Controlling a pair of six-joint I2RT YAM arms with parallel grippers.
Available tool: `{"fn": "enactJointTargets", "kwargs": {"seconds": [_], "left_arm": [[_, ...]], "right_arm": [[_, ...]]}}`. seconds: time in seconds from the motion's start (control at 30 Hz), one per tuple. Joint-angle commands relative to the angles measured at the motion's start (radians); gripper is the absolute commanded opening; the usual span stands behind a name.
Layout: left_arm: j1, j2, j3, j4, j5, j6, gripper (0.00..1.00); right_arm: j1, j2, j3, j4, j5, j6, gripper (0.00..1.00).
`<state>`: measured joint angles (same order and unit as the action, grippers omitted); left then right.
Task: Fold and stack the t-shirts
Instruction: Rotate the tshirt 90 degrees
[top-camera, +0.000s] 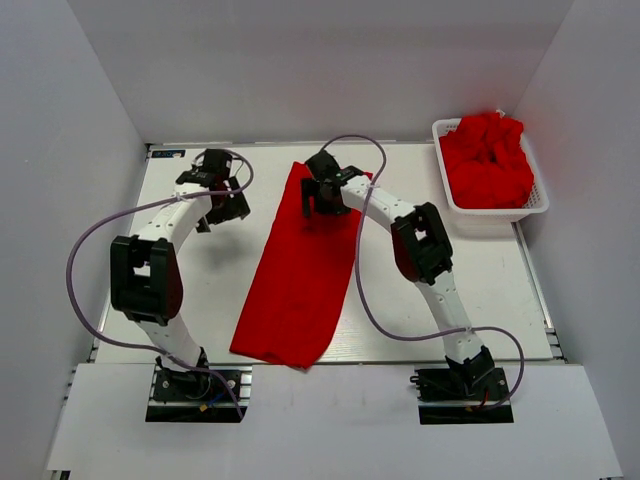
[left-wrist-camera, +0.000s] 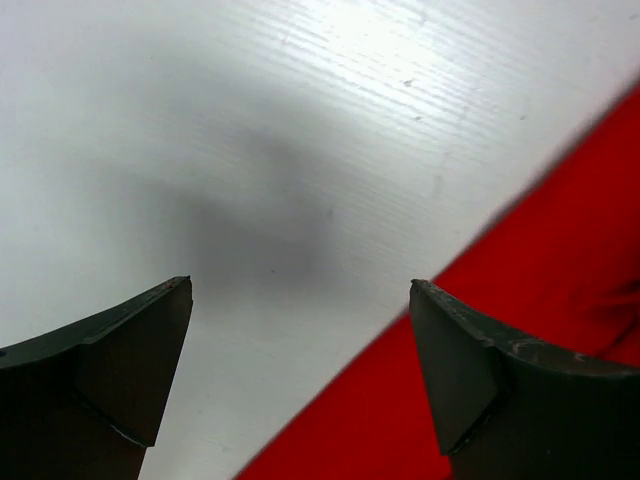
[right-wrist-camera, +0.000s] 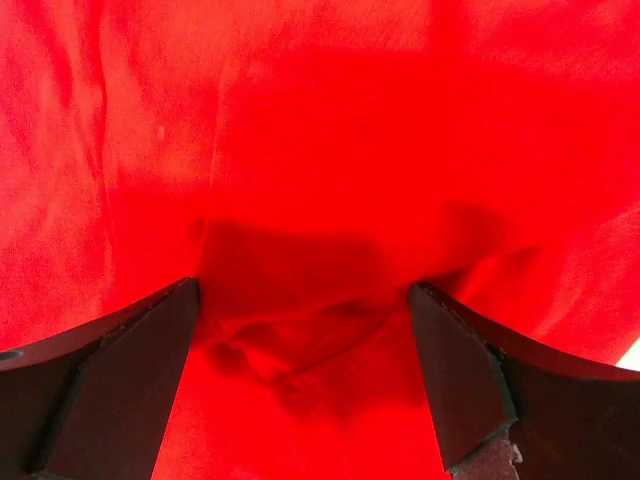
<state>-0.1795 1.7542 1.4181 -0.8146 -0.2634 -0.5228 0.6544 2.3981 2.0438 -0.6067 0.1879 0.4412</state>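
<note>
Well, basket (top-camera: 485, 218) far-rt heaped w/ red t-shirts (top-camera: 487, 160).

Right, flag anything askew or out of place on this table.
The long folded bright red cloth t-shirt lies slanted across the white table, its near end reaching the front edge. Nothing looks spilled or damaged.

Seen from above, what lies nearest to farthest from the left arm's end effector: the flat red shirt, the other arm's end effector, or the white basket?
1. Flat red cloth t-shirt: its edge is just to the right of the left end effector.
2. Right end effector: over that shirt's far end.
3. White plastic slatted basket: far right corner of the table.
</note>
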Motion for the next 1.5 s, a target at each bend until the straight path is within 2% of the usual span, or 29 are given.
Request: {"fn": "enactJointTargets", "kwargs": {"seconds": [0.0,0.2,0.3,0.37,0.43,0.57,0.73,0.77,0.83,1.0,1.17,1.2,1.23,1.33,1.37,1.47], "left_arm": [[0.040,-0.102,-0.082,0.044,0.013,0.012,1.00],[0.101,-0.125,-0.091,0.054,0.056,0.021,1.00],[0.120,-0.116,-0.091,0.112,0.131,0.030,1.00],[0.120,-0.116,-0.091,0.190,0.188,0.058,1.00],[0.120,-0.087,-0.100,0.248,0.275,0.105,1.00],[0.097,-0.030,-0.078,0.267,0.340,0.147,1.00],[0.097,0.014,-0.065,0.217,0.406,0.181,1.00],[0.097,-0.002,-0.089,0.206,0.406,0.181,1.00],[0.087,-0.033,-0.135,0.206,0.406,0.158,1.00],[0.087,-0.159,-0.249,0.187,0.383,0.136,1.00],[0.065,-0.298,-0.410,0.218,0.427,0.135,1.00],[0.055,-0.314,-0.436,0.235,0.444,0.135,1.00],[0.046,-0.326,-0.487,0.274,0.478,0.145,1.00],[-0.011,-0.344,-0.536,0.285,0.513,0.145,1.00],[-0.027,-0.355,-0.551,0.273,0.513,0.145,1.00],[-0.086,-0.397,-0.623,0.259,0.466,0.132,1.00]], "right_arm": [[-0.038,0.079,0.070,-0.103,0.076,0.045,0.90],[-0.084,0.164,0.170,-0.126,0.044,0.045,0.90],[-0.140,0.180,0.188,-0.070,0.029,0.015,0.90],[-0.177,0.185,0.174,-0.009,-0.042,-0.067,0.90],[-0.197,0.187,0.167,0.123,-0.137,-0.203,0.90],[-0.217,0.205,0.210,0.243,-0.146,-0.329,0.90],[-0.228,0.136,0.228,0.252,-0.177,-0.432,0.90],[-0.225,0.110,0.210,0.255,-0.212,-0.503,0.90],[-0.216,-0.014,0.098,0.258,-0.277,-0.620,0.90],[-0.179,-0.293,-0.222,0.280,-0.314,-0.648,0.90],[-0.147,-0.569,-0.506,0.248,-0.249,-0.486,0.90],[-0.138,-0.600,-0.552,0.252,-0.251,-0.481,0.90],[-0.109,-0.658,-0.685,0.254,-0.252,-0.478,0.90],[-0.066,-0.763,-0.833,0.178,-0.240,-0.394,0.90],[-0.058,-0.798,-0.858,0.162,-0.223,-0.293,0.90],[-0.029,-0.902,-1.035,0.110,-0.234,-0.124,0.90]]}}
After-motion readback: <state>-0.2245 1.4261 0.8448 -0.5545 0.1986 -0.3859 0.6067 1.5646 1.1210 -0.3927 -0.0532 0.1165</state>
